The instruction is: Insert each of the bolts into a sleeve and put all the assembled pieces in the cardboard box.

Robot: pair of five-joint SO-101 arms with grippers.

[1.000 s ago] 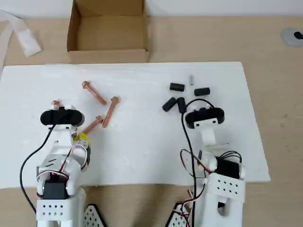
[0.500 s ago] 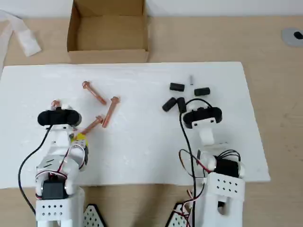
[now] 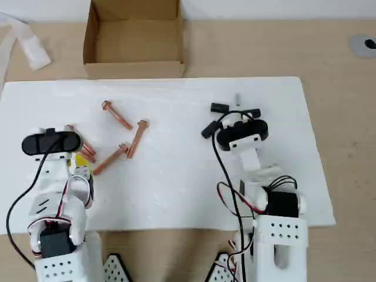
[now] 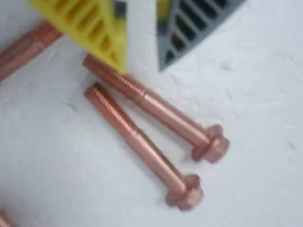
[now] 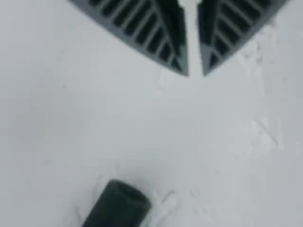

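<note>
Bolts [image 3: 137, 139] left, sleeves [image 3: 219, 108] right — a pile for each arm: left jaws hover slightly parted over one bolt [image 4: 156, 106], right jaws almost closed, both empty.

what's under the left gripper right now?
Two copper bolts lie side by side on the white sheet below the left gripper. Its yellow finger hides part of one bolt's threaded end.
</note>
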